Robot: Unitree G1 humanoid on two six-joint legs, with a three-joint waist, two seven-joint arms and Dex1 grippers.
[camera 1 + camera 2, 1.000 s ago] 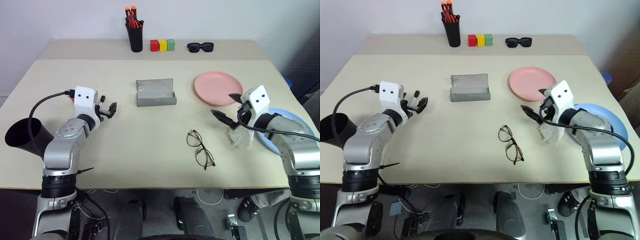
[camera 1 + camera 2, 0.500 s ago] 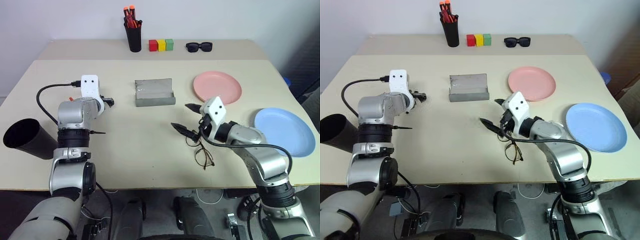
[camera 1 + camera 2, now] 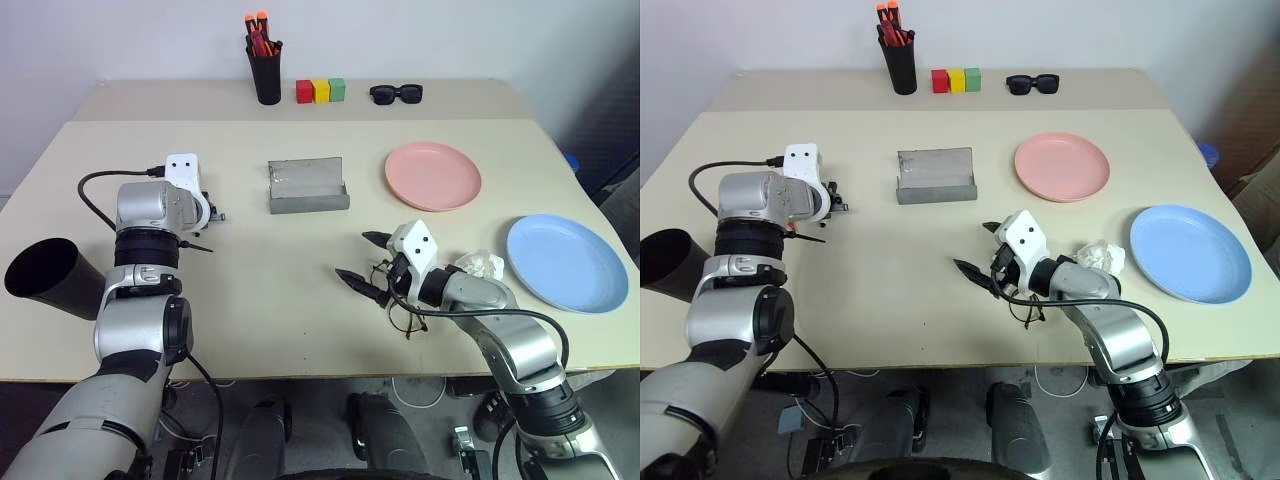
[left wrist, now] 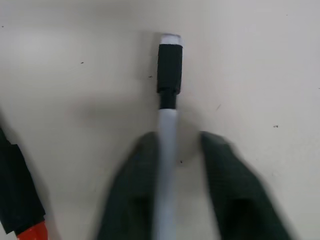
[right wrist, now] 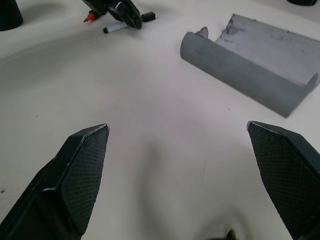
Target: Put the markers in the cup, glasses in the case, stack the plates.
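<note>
Jaws of left gripper (image 4: 170, 150) still closing on marker (image 4: 168, 95); right gripper (image 3: 365, 258) unchanged, spread wide.

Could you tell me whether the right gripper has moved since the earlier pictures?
Yes. The right gripper has swung toward the robot's left and nearer, away from the blue plate, and now hangs open over the glasses.

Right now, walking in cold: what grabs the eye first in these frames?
The left gripper, closing on a white marker lying on the table's left side, a red-ended marker beside it. Near the front edge, the open right gripper hangs over the wire-framed glasses. The open grey case waits mid-table, pink plate and blue plate still apart.
</note>
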